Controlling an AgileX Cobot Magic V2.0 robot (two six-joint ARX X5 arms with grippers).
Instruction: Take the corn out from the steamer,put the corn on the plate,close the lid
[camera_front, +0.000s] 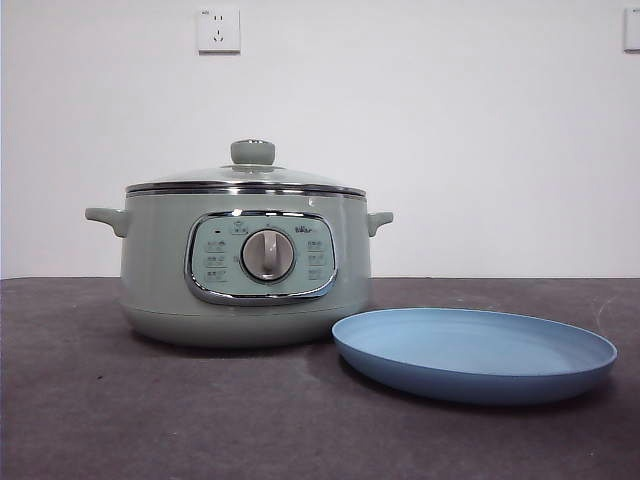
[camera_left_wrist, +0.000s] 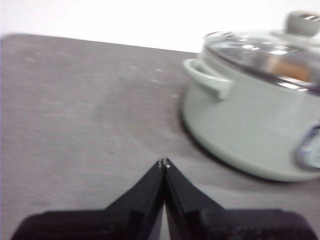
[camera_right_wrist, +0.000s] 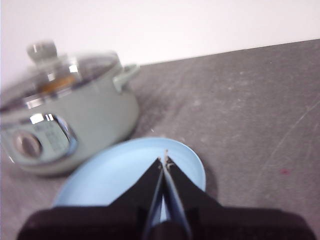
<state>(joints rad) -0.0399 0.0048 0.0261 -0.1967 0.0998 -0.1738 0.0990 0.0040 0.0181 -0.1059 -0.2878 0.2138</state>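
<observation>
- The steamer (camera_front: 245, 270) stands left of centre on the dark table (camera_front: 100, 400), control panel and silver dial (camera_front: 268, 255) facing the camera.
- The lid (camera_front: 247, 178) sits closed on its rim, the pale green knob on top.
- The plate (camera_front: 474, 353) lies at lower right, just beside the steamer's base, with nothing on it.
- A white wall socket (camera_front: 219, 30) shows at the upper left of centre.

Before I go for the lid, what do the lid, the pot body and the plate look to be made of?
The lid looks like clear glass with a shiny chrome rim: an orange shape shows through it in both wrist views. Its knob is pale green, probably plastic. The steamer has a smooth sage-green satin shell, coated metal or plastic; hard to say. The plate is matte light blue with no glare, likely plastic.
</observation>
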